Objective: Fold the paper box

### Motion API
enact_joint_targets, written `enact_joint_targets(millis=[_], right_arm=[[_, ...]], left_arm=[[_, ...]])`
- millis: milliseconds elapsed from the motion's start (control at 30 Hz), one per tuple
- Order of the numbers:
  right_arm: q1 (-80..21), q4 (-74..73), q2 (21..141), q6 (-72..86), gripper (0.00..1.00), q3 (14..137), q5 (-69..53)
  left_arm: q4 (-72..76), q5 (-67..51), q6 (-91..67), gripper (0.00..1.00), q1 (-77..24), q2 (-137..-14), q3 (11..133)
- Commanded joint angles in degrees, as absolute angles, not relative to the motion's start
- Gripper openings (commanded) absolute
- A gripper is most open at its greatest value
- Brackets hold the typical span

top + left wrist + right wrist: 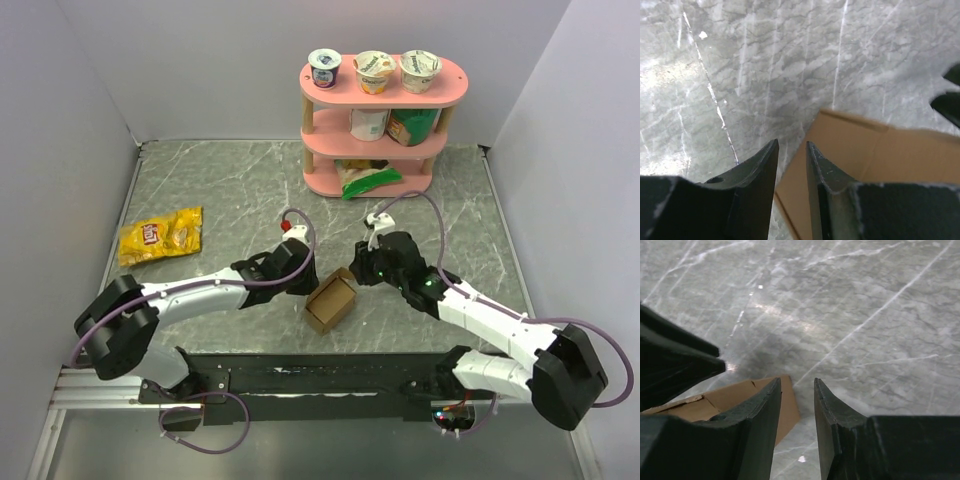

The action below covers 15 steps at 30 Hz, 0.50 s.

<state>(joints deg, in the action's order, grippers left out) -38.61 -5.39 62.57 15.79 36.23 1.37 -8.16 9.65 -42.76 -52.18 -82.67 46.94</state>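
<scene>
The paper box (331,303) is a small brown cardboard box standing open-topped near the table's front, between the two arms. My left gripper (303,283) sits at its left wall. In the left wrist view its jaws (792,145) stand slightly apart, with the box's edge (880,160) lying below the gap and nothing pinched. My right gripper (360,270) hovers at the box's upper right corner. In the right wrist view it (796,381) is open over bare marble, and a cardboard flap (730,400) shows behind its left finger.
A yellow snack bag (160,236) lies at the left. A pink three-tier shelf (370,110) with cups and packets stands at the back, with a green bag (368,180) on its bottom tier. White walls enclose the marble table.
</scene>
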Motion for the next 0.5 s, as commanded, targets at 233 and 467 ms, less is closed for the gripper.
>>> enact_joint_targets(millis=[233,467], right_arm=[[-37.6,-4.3,58.0,15.8,0.5,34.2,0.5],[-24.5,-3.8,47.1,-1.1,0.85,33.0,-24.1]], left_arm=[[-7.8,11.0,-36.0,0.55,-47.0,-85.5,54.1],[-6.7,4.0,-33.8,0.96,-36.8,-72.8,49.9]])
